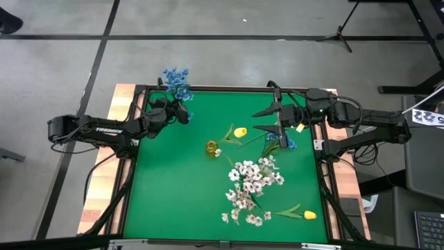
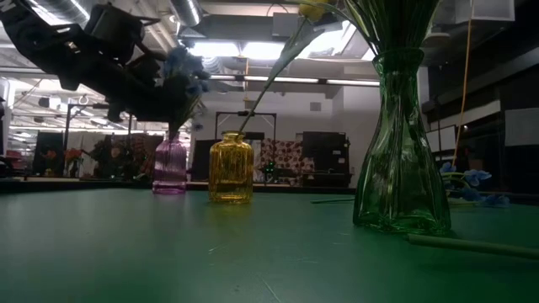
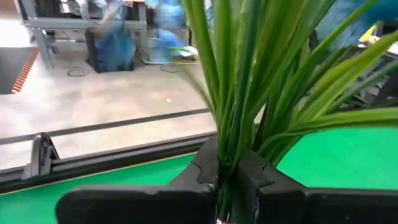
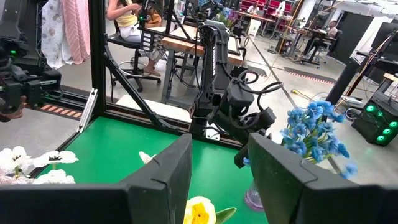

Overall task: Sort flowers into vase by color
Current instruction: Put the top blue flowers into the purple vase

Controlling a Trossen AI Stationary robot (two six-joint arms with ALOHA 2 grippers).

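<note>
A sprig of blue flowers (image 1: 177,82) is held by its green stems (image 3: 231,112) in the left gripper (image 1: 182,113), whose fingers (image 3: 205,168) are closed tight around the bundle. Directly beneath that gripper a pink vase (image 2: 170,167) is seen, and the stem ends appear to reach into its neck, though the contact is hidden by the arm. Beside the pink vase, toward the right arm, a yellow vase (image 2: 231,170) stands with one yellow-budded stem (image 2: 274,71) leaning out of it. A green glass vase (image 2: 401,151) is placed nearest the low camera and is filled with green stems.

The right gripper (image 1: 265,119) is held above the green mat (image 1: 173,187) with its fingers (image 4: 163,177) partly open and nothing between them. Just in front of it a yellow tulip bud (image 1: 240,132) stands up out of the yellow vase. Just beside that gripper, toward the mat's near edge, more blue flowers (image 1: 284,142) are lying. Farther from it, a cluster of white blossoms (image 1: 251,182) is gathered over the green vase, with a second yellow bud (image 1: 309,215) lying near the mat's corner.
</note>
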